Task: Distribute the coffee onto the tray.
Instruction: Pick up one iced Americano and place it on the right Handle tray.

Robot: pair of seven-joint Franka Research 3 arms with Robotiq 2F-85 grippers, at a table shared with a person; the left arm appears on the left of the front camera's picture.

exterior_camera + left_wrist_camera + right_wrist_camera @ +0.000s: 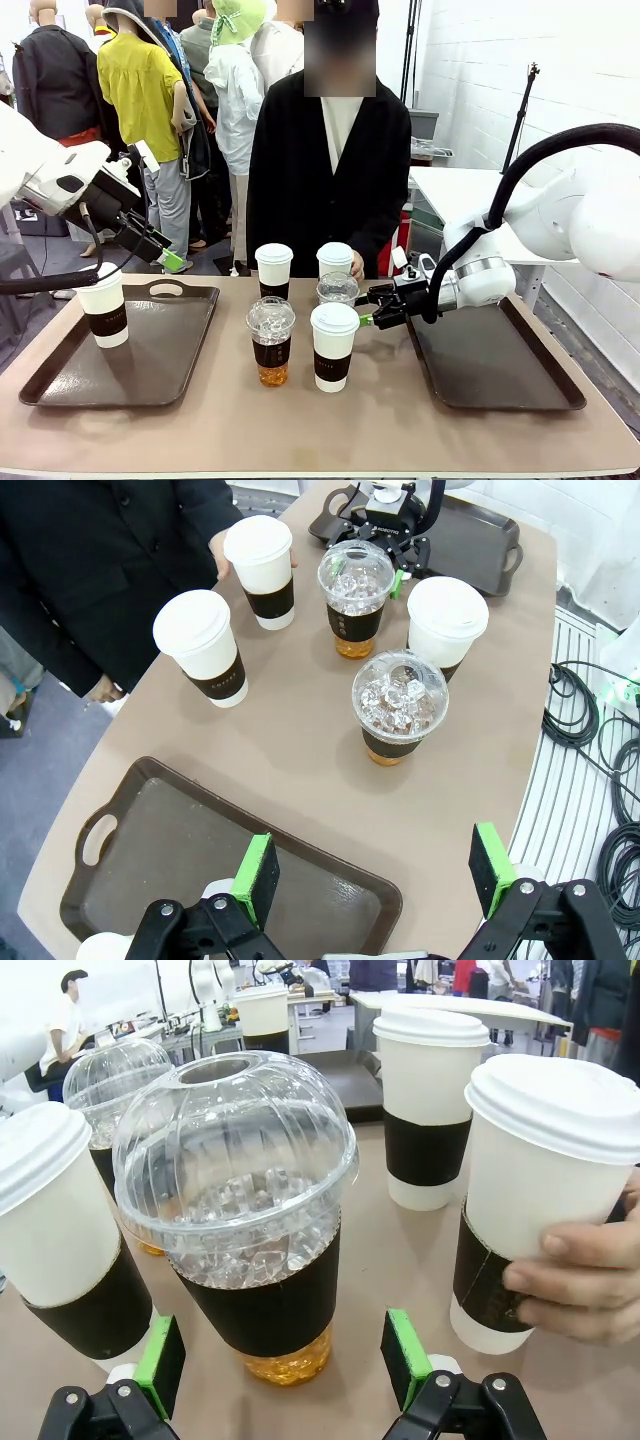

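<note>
Clear plastic with a domed lid and iced amber drink, the clear cup stands mid table among other cups, right tool spread wide at its 3 o'clock. Likely thin-walled and slippery; grip the dark sleeve. Left tool, fingers apart, hangs at 9 o'clock.

The front white cup hides most of a clear cup. The person's hand is mostly behind the rear white cup.

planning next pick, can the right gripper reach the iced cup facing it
Likely yes: the right gripper is open, the iced cup stands straight ahead of it, nothing between; white cups crowd both sides.
</note>
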